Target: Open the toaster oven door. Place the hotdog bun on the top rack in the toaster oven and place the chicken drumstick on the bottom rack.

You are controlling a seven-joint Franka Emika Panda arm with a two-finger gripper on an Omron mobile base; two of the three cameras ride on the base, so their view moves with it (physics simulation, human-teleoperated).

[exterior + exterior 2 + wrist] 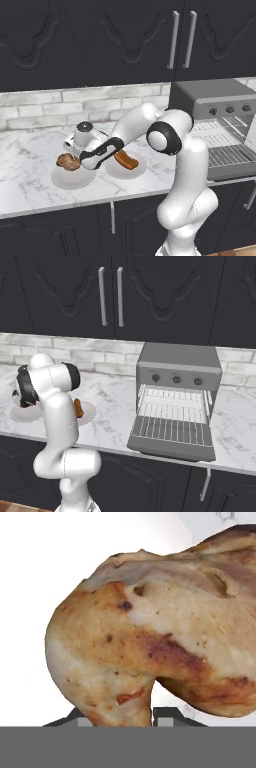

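The golden-brown chicken drumstick (150,627) looms very close in the hand view, its narrow lower part pinched between my two dark fingertips (170,714). It is lifted above the left white plate (70,180), and my gripper (74,159) is shut around it. The hotdog bun (126,160) rests on the right plate (139,170), just right of the hand. The toaster oven (177,363) stands at the right with its door (170,452) folded down flat. Inside show the top rack (172,401) and the bottom rack (170,428).
The two plates sit side by side near the marble counter's front edge (60,202). Dark wall cabinets (100,40) hang above a pale brick backsplash (75,107). The lowered oven door reaches about to the counter front.
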